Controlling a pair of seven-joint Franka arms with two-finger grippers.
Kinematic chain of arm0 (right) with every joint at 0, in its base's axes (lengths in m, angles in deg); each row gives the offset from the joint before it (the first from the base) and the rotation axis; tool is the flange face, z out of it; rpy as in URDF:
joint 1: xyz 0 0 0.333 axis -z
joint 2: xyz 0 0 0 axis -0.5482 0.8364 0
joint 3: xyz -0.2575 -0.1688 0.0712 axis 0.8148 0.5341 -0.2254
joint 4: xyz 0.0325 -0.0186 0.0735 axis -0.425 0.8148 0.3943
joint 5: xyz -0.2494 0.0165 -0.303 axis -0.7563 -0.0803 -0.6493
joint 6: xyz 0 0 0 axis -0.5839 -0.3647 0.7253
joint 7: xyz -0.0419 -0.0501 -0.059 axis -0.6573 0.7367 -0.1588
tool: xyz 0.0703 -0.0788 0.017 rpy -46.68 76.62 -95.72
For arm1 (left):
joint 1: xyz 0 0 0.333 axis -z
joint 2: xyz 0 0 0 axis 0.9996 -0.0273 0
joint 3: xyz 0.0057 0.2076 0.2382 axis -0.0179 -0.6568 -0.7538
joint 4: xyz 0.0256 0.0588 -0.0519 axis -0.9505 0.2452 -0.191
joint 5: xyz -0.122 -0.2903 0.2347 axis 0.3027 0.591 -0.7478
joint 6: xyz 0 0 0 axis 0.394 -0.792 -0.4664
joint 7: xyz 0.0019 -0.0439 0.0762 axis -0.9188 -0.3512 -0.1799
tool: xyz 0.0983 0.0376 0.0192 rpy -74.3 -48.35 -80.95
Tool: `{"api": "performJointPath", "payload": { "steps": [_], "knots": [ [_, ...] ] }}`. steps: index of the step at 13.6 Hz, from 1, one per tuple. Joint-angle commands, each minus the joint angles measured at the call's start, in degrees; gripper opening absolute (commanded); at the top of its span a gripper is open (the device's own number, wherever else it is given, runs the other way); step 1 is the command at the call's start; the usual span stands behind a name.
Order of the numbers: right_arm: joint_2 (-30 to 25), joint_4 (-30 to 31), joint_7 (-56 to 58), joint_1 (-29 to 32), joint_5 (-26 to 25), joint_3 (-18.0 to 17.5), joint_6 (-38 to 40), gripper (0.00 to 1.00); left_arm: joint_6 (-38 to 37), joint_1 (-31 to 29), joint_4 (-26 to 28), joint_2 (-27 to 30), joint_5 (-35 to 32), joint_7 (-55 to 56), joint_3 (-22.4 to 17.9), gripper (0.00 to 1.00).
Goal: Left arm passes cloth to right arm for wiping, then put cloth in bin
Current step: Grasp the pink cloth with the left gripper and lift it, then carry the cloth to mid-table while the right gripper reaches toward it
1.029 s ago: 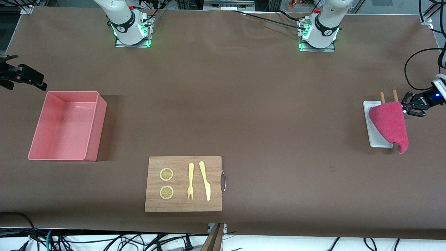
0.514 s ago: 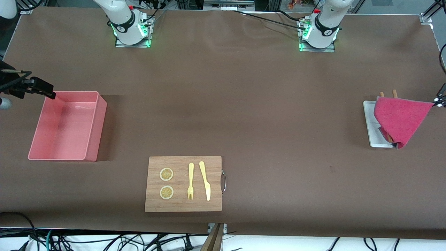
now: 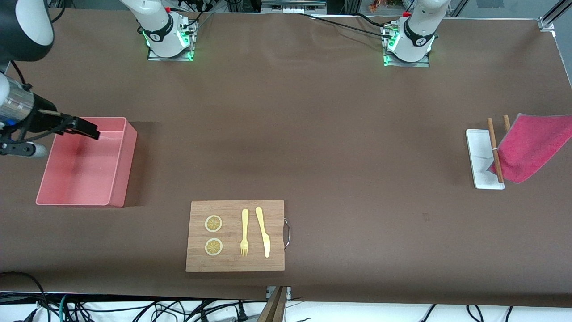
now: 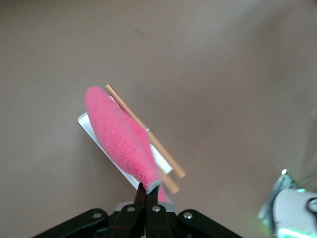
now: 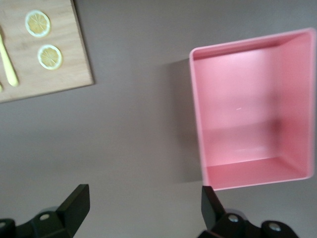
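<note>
The magenta-pink cloth [image 3: 529, 147] hangs in the air over the white tray [image 3: 478, 152] at the left arm's end of the table. My left gripper [image 4: 147, 191] is shut on the cloth's corner [image 4: 121, 141]; the gripper itself is out of the front view. The salmon-pink bin [image 3: 117, 161] stands at the right arm's end and holds nothing. My right gripper [image 3: 91, 132] is over the bin's farther rim, open and empty [image 5: 143, 203]. The bin also shows in the right wrist view [image 5: 198, 119].
Two wooden rack bars stand raised above the white tray, partly under the cloth. A wooden cutting board [image 3: 232, 264] with a yellow fork [image 3: 244, 232], a knife [image 3: 263, 232] and two lemon slices [image 3: 213, 223] lies near the front edge.
The left gripper has lifted the cloth off the tray and moved out of the front view, uncovering the rack bars. The right gripper has moved in over the bin.
</note>
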Motion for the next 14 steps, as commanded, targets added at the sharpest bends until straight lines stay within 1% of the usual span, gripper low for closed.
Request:
{"api": "performJointPath", "payload": {
  "steps": [1,2,3,5,7,8,9,11,13,14],
  "knots": [
    [1.7,0.1,-11.1,0.1,4.0,-2.7,-2.1,0.99,-2.4,6.1,1.3,5.6,-4.7,16.6,0.7,0.00],
    [2.3,0.1,-15.9,0.1,6.1,-3.7,-2.5,0.99,-3.0,7.6,1.3,6.9,-5.6,23.4,2.5,0.00],
    [2.9,0.1,-21.3,0.1,8.1,-5.0,-3.5,0.99,-3.6,8.2,1.2,8.1,-6.2,30.7,5.1,0.00],
    [3.9,0.0,-31.1,-0.4,9.0,-8.2,-6.6,0.99,-4.5,8.2,1.0,9.0,-6.1,50.3,12.0,0.00],
    [5.3,0.0,-37.6,-0.6,9.3,-10.9,-9.7,0.99,-5.0,8.2,0.2,9.2,-5.5,67.3,19.5,0.00],
    [6.1,-0.1,-40.9,-0.6,10.5,-11.9,-11.2,0.99,-4.8,8.2,-0.7,9.0,-5.2,75.3,22.9,0.00],
    [6.9,0.0,-44.7,-0.6,11.9,-12.8,-12.8,0.99,-4.4,8.2,-0.9,8.5,-3.2,83.3,26.5,0.00],
    [8.5,-0.1,-51.7,-2.0,12.8,-13.9,-16.8,0.99,-0.8,10.1,-0.9,7.8,2.0,96.0,30.2,0.00],
    [10.5,-0.1,-58.0,-2.6,12.8,-16.1,-21.5,0.99,4.7,15.6,-0.8,7.1,4.0,106.7,30.7,0.00],
    [11.5,-0.2,-61.0,-3.2,12.8,-16.9,-24.3,0.99,7.6,19.4,-0.8,6.7,4.2,112.2,30.8,0.00]
  ]
}}
